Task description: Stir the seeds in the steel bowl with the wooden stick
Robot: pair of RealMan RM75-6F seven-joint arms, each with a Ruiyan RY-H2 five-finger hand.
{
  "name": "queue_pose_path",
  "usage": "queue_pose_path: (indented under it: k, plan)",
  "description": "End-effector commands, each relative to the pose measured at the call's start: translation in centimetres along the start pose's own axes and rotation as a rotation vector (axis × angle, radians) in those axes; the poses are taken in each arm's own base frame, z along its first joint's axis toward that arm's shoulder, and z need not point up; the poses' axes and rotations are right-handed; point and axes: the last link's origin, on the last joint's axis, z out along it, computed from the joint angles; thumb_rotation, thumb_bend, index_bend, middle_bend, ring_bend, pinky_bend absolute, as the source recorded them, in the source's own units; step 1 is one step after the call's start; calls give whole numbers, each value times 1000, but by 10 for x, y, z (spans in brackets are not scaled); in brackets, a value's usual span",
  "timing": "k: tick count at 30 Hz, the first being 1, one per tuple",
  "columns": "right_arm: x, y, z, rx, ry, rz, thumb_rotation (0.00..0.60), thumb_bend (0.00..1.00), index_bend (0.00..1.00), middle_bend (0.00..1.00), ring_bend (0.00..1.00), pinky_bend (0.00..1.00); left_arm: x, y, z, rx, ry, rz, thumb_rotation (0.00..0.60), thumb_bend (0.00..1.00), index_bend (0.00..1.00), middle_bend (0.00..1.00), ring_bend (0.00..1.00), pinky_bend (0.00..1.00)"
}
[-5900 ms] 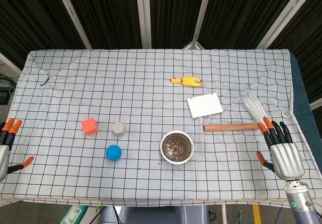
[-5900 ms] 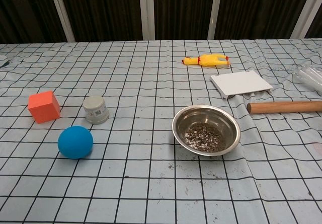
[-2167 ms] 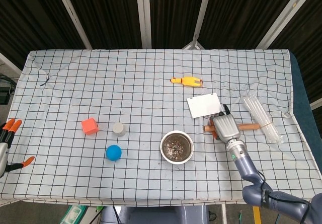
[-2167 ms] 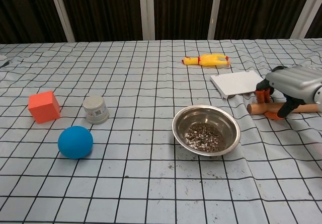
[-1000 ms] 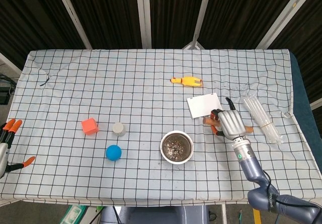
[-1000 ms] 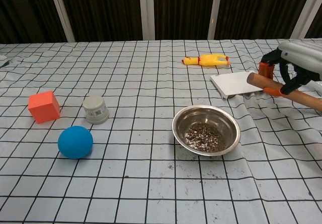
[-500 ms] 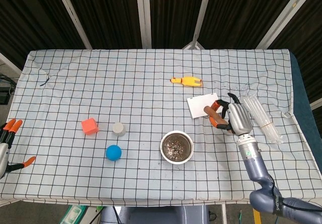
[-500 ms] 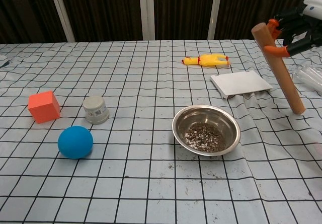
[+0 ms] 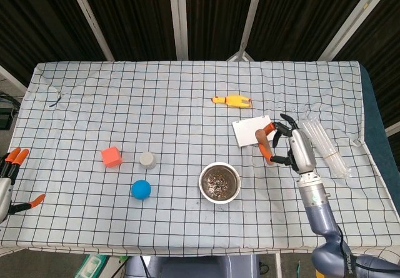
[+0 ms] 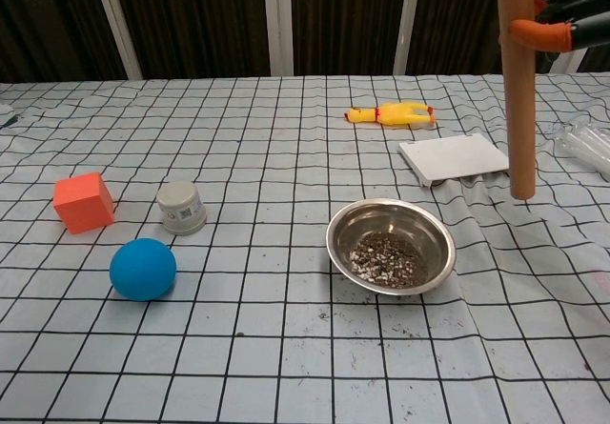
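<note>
A checked cloth covers the table (image 9: 187, 90), seen from above in the head view and from the front in the chest view. The right hand (image 9: 294, 148) grips the wooden stick (image 10: 519, 81) near its top end, orange-tipped fingers (image 10: 541, 33) wrapped round it. The stick stands upright, its long axis vertical, its lower end pointing down at the cloth and hanging clear of it, to the right of the steel bowl (image 10: 391, 245) and apart from it. In the head view the stick shows only as a short brown end (image 9: 261, 138) between the fingers, over the edge of the white card (image 9: 250, 130). The bowl sits near the front middle of the table with a patch of dark seeds (image 10: 386, 257) in its bottom. Half a second earlier the stick leaned with its lower end out to the right; now it is straight up and higher in the chest view. About six seconds ago it lay flat on the cloth right of the bowl, with the right hand held above the table's edge. The left hand (image 9: 7, 181) is held above the left edge of the table, holding nothing, fingers spread. Also on the cloth: a yellow rubber chicken (image 10: 391, 113) behind the bowl, clear tubes (image 9: 325, 143) at far right, and to the left an orange cube (image 10: 83, 202), a small grey jar (image 10: 181, 206) and a blue ball (image 10: 143, 269)
</note>
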Motion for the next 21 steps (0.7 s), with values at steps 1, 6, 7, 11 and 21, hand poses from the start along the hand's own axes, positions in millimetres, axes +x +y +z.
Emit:
queue_pose_path:
  k: [1, 6, 7, 11, 21]
  plan:
    - [-10, -10, -7, 21, -6, 61, 600, 486, 777, 627, 661, 121, 0, 0, 0, -1, 0, 0, 600, 0, 0, 0, 0, 0]
    - [-32, -23, -17, 54, -48, 136, 600, 485, 777, 627, 661, 122, 1, 0, 0, -3, 6, -1, 600, 0, 0, 0, 0, 0]
    - [-36, -26, -19, 61, -56, 153, 600, 485, 777, 627, 661, 121, 1, 0, 0, -3, 8, -2, 600, 0, 0, 0, 0, 0]
    - [-49, -34, -24, 85, -75, 191, 600, 485, 778, 627, 661, 121, 1, -1, 0, -2, 10, -3, 600, 0, 0, 0, 0, 0]
    - [-80, -36, -29, 97, -105, 222, 600, 485, 777, 627, 661, 122, 1, -2, 1, -2, 7, -5, 600, 0, 0, 0, 0, 0]
